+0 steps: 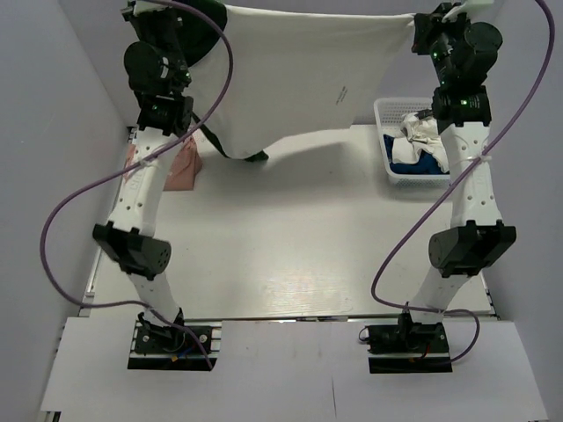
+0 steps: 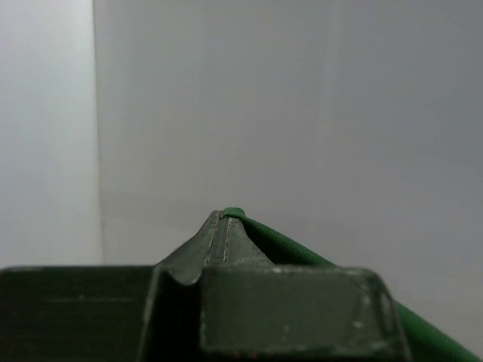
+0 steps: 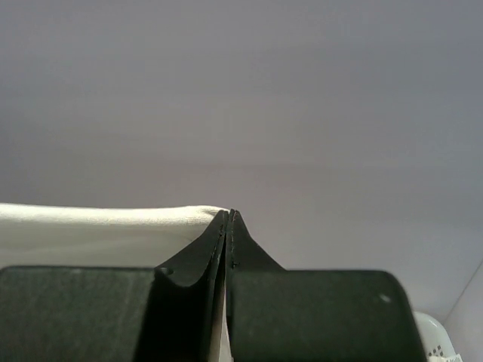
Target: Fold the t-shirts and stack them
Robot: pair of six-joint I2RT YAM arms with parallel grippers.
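Both pincers are closed on cloth. The left pincer [image 2: 226, 215] clamps a dark green edge, and the right pincer [image 3: 229, 213] clamps a white edge. Between them, the white t-shirt with dark green sleeves [image 1: 299, 79] hangs spread across the top of the overhead frame. Its upper edge is stretched taut from upper left to upper right. Its lower hem and one green sleeve dangle toward the table [image 1: 290, 246]; whether they touch it cannot be told.

Status of work, as judged:
- Garment in hand: lifted and opened out, not yet laid flat, no fold made.
- Salmon-pink t-shirt [image 1: 183, 167]: lies on the table at centre left, partly hidden behind the left arm. It looks compact, possibly folded, but this cannot be confirmed.
- White lattice basket [image 1: 382, 132], at centre right: holds a white t-shirt [image 1: 413, 130] bunched above a royal blue t-shirt [image 1: 422, 163], both crumpled and not yet taken out.

Assessment: the task is at an early stage. At most one shirt is done, one is in process and two are untouched. No stack of more than one garment is visible.
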